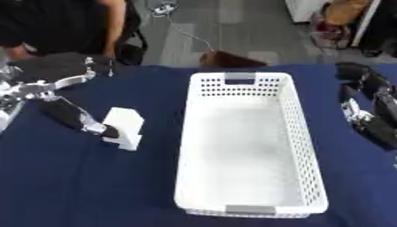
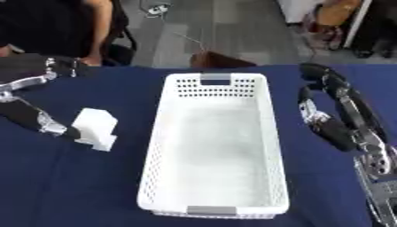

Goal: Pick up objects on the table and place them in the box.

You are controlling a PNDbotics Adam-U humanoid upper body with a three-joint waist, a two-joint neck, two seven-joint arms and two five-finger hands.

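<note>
1. Fingers of the left hand (image 1: 74,116) reach in from the left edge, dark and fairly straight, only the lowest one's tip at the left side of the white block (image 1: 126,127); whether the thumb closes on the block cannot be told. The right hand (image 2: 341,117) hangs at the right side above the cloth, its fingers loosely extended and slightly spread, holding nothing and clear of the box.
2. Dark blue cloth covers the table (image 1: 85,186), smooth and matte, spreading under everything else.
3. White plastic box (image 1: 247,146) lies lengthwise in the middle, long and rectangular, its walls pierced with rows of small holes, a grey handle slot at each short end, its floor bare.
4. Between the left hand and the box stands the white block, a small boxy piece with a stepped top, resting on the cloth just beside the box's left wall but apart from it.
5. Behind the table's far edge sits a brown object (image 1: 225,60) on grey flooring.
</note>
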